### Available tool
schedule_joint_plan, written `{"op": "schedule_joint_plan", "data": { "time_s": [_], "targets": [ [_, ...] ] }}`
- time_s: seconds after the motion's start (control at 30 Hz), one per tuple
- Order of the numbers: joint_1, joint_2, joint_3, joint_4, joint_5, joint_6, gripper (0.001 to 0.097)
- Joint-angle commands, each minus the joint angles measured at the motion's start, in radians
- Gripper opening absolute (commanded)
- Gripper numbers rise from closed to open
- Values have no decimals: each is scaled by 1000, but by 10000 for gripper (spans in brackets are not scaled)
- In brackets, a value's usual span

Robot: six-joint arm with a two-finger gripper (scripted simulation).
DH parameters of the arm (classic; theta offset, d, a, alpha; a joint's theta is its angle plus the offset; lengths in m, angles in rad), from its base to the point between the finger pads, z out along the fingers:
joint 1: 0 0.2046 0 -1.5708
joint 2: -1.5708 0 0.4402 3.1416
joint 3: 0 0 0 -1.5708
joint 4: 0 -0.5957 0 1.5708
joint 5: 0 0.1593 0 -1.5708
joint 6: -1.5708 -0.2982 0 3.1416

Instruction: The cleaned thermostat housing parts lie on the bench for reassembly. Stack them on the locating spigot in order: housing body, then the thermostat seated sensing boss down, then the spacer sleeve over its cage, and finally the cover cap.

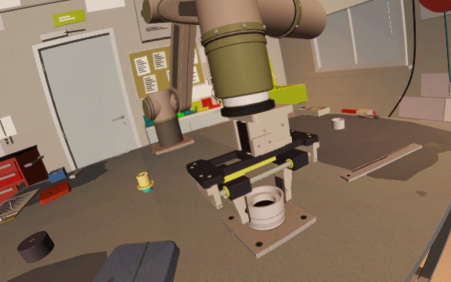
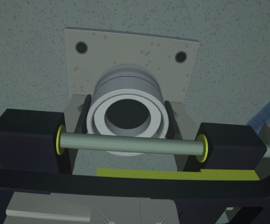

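Note:
Near the front of the bench a square base plate (image 1: 268,231) (image 2: 132,65) carries the pale housing body (image 1: 266,211) (image 2: 127,120). The body stands upright on the plate with its dark bore facing up. The spigot is hidden inside it. The yellow thermostat (image 1: 145,182) stands on the bench to the left. The small white spacer sleeve (image 1: 338,123) stands far back on the right. The dark cover cap (image 1: 35,246) lies at the front left. My gripper (image 1: 266,203) (image 2: 127,120) stands straight over the plate, closed around the housing body.
A grey block (image 1: 139,260) sits at the front edge, left of the plate. A long ruler (image 1: 380,161) lies to the right. The arm's base (image 1: 168,137) stands behind. A red tool chest (image 1: 2,176) and small boxes sit at the far left.

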Motion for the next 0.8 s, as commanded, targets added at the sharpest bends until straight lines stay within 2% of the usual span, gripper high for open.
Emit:
{"op": "schedule_joint_plan", "data": {
  "time_s": [0.0, 0.77],
  "targets": [
    [0, -2, 3, 2, 0, 0, 283],
    [0, -2, 3, 2, 0, 0, 743]
  ]
}}
